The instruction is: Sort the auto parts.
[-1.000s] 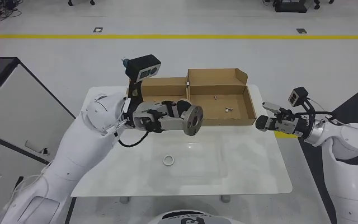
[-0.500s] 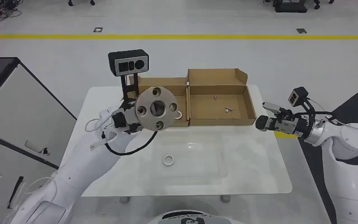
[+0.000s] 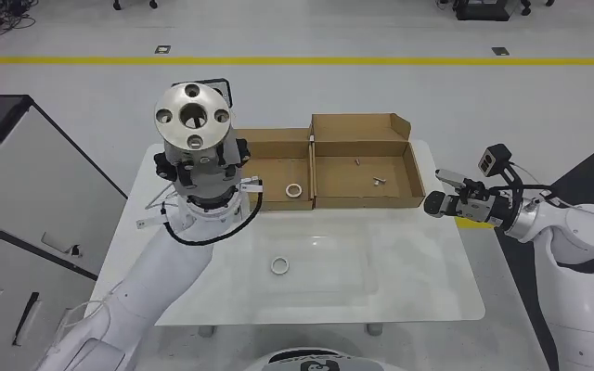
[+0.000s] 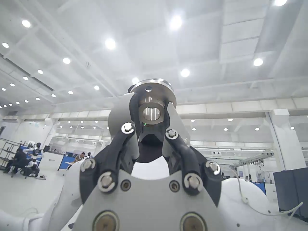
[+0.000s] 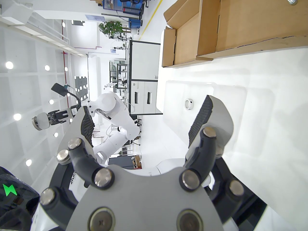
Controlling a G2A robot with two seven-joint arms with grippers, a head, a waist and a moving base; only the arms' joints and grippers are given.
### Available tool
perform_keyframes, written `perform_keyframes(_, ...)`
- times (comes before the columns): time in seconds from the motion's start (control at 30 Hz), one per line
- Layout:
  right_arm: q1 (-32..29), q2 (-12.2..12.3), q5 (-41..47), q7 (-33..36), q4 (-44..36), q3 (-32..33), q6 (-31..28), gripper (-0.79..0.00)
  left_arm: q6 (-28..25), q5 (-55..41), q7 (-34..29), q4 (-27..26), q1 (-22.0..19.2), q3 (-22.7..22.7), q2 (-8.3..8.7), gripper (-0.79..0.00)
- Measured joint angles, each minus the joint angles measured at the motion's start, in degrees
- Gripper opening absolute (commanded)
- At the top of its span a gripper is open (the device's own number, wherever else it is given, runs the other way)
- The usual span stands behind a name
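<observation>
My left gripper (image 3: 200,172) is raised high above the table's left side and points upward. It is shut on the hub of a round metal flange (image 3: 193,116) with several holes, whose face points at the top camera. In the left wrist view the fingers (image 4: 134,104) clamp the flange's splined hub (image 4: 149,112) against the ceiling. My right gripper (image 3: 432,205) hangs at the table's right edge beside the box, open and empty (image 5: 146,105). A white ring (image 3: 278,266) lies on the table in front of the box (image 5: 188,103).
A two-compartment cardboard box (image 3: 316,133) stands at the back of the table. Its left compartment holds a white ring (image 3: 293,191), its right one three small metal parts. A clear shallow tray (image 3: 362,274) lies mid-table under the loose ring.
The left arm has swung the flange from in front of the box up and to the left, turning its face toward the top camera. The right arm has kept still.
</observation>
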Motion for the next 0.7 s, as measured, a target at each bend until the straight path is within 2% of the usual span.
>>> perform_keyframes(0.13,0.0,0.0,0.0,0.0,0.0,0.0,0.0,0.000,0.6,0.4,-0.6,1.3,0.4,-0.6,-0.99,-0.785)
perform_keyframes(0.43,0.0,0.0,0.0,0.0,0.0,0.0,0.0,0.000,2.9,16.1,-2.3,5.1,0.3,-3.6,-1.57,-0.785)
perform_keyframes(0.57,0.0,0.0,0.0,0.0,0.0,0.0,0.0,0.000,4.1,22.1,-1.5,4.6,0.6,-4.9,-1.59,-0.785)
perform_keyframes(0.7,0.0,0.0,0.0,0.0,0.0,0.0,0.0,0.000,4.1,20.2,-0.9,2.9,1.3,-4.6,-2.06,-0.785)
